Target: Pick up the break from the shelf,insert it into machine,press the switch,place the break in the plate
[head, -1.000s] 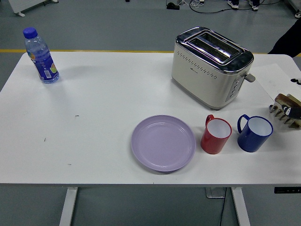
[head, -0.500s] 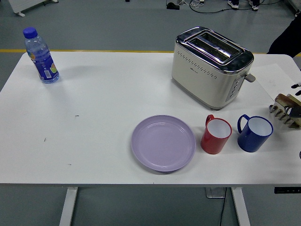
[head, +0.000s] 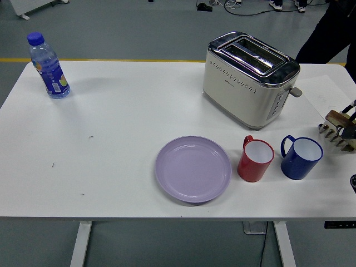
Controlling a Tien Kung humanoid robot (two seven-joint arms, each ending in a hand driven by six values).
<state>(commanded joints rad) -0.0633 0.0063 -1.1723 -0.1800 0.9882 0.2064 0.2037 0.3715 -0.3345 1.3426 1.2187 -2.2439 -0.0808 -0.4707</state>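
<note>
Near the front edge of the table (head: pixel 111 183) lies the empty purple plate (head: pixel 193 168). At the right edge the right hand (head: pixel 351 129) touches the bread rack (head: pixel 337 130); whether its fingers are open or closed I cannot tell. The toaster (head: pixel 250 78) stands toward the far right corner.

White table (head: pixel 111 139) on white legs (head: pixel 81 243). Grey floor (head: pixel 139 28) beyond the far edge, crossed by a yellow line (head: pixel 100 60); cables (head: pixel 245 8) at top.

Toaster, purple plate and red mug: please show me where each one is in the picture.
toaster (head: pixel 245 92), head view, on its cream front wall below the chrome top.
purple plate (head: pixel 193 168), head view, on its bare flat middle.
red mug (head: pixel 251 168), head view, on its outer red wall.
</note>
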